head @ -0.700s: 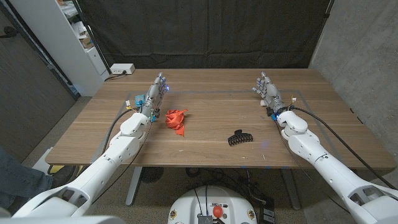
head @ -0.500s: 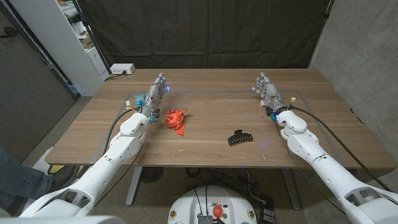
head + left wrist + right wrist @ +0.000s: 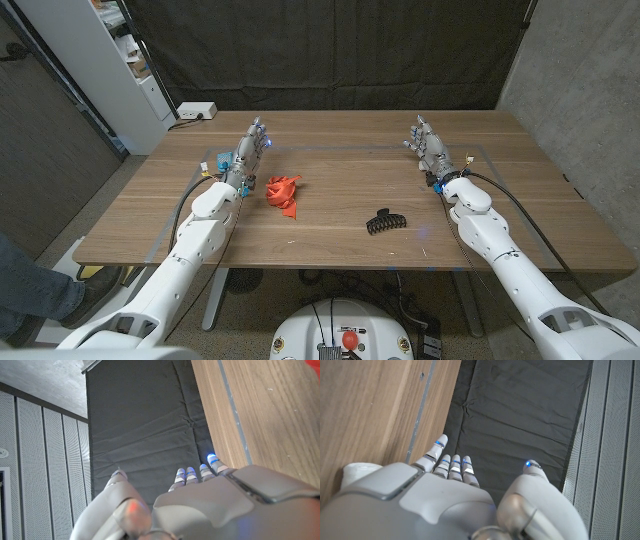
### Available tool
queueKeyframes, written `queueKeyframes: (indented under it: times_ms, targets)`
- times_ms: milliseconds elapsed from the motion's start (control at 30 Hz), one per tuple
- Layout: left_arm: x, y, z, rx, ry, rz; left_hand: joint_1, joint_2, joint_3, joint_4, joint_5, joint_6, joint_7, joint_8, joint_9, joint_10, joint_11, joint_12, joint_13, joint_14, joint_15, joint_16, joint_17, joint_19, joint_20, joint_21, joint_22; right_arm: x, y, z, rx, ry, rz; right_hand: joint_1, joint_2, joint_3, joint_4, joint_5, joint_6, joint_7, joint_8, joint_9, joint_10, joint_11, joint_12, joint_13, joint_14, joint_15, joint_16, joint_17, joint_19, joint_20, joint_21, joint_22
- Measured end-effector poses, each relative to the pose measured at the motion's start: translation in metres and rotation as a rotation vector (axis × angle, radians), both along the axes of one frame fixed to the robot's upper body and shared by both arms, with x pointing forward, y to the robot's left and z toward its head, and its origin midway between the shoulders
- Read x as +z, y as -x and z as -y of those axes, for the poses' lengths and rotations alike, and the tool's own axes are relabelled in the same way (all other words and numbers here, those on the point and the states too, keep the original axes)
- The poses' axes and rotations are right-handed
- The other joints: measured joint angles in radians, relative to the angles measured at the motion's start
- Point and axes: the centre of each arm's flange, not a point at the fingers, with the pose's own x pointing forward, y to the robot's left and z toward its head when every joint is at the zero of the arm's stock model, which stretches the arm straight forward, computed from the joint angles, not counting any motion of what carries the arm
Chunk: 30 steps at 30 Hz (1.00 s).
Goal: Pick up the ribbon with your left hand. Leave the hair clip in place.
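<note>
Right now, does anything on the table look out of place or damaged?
Nothing stands out. The red ribbon lies crumpled beside the left hand, untouched, and the black hair clip sits whole near the middle.

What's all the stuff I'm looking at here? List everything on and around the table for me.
ribbon: one, red, crumpled on the table just beside the left arm
hair clip: one, black, on the table nearer the front edge, right of the ribbon
table: one, brown wood, in the middle of the room
power strip: one, white, at the table's far left corner
shelf unit: one, white, beyond the table on the left
curtain: one, black, behind the table
person's leg and shoe: blue trousers, on the floor at the near left
left hand: open, holding nothing, on the table's left side
right hand: open, holding nothing, on the table's right side
</note>
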Motion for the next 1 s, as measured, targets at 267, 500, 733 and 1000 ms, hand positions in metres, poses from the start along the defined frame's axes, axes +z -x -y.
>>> queueKeyframes:
  times_ms: [267,500,733,1000]
  targets:
    - [0.002,0.008,0.0,0.007,-0.021,0.011,0.0,0.0,0.004,-0.004,0.0,0.004,-0.004,0.004,0.0,0.011,0.0,0.0,0.0,0.0,0.0,0.0,0.0,0.001,0.008,-0.004,0.0,0.001,-0.001,0.001,0.0,-0.002,0.001,0.005,0.005,0.0,0.0,0.0,-0.004,-0.004,0.0,0.0,0.0,0.0,-0.005,0.0,0.0,0.0,0.0,-0.005,0.0,0.0,-0.007,0.0]
    - [0.003,0.014,-0.001,0.012,-0.041,0.021,0.009,0.009,0.007,-0.007,0.0,0.015,-0.003,0.004,0.0,0.013,-0.001,0.0,-0.005,0.0,0.0,0.0,0.0,0.006,0.014,-0.011,0.0,0.0,-0.001,0.002,-0.002,-0.005,-0.003,0.005,0.005,0.0,0.0,0.0,-0.005,-0.005,0.0,0.0,0.004,-0.004,-0.005,0.0,0.0,0.0,0.0,-0.005,0.0,0.0,-0.007,0.0]
    - [0.003,0.021,-0.001,0.018,-0.057,0.034,0.013,0.013,0.008,-0.008,0.0,0.015,-0.003,0.004,0.0,0.018,-0.007,0.0,-0.005,0.0,0.0,0.0,0.0,0.006,0.014,-0.018,0.0,-0.002,-0.001,0.004,-0.004,-0.008,-0.007,0.005,0.005,0.0,0.0,0.0,-0.005,-0.005,0.0,0.0,0.007,0.0,-0.005,0.0,0.0,0.0,0.0,-0.009,0.0,0.0,-0.014,0.0]
    - [0.003,0.034,-0.003,0.043,-0.085,0.06,0.019,0.019,0.014,-0.008,0.0,0.018,-0.007,0.004,0.0,0.018,-0.006,0.0,-0.005,0.0,0.0,0.0,0.0,0.001,0.019,-0.022,0.0,-0.003,0.001,0.004,-0.006,-0.009,-0.01,0.005,0.005,0.0,0.0,0.0,-0.005,-0.005,0.0,-0.005,0.011,-0.004,-0.011,0.0,0.0,0.0,0.0,-0.009,0.0,0.0,-0.014,0.0]
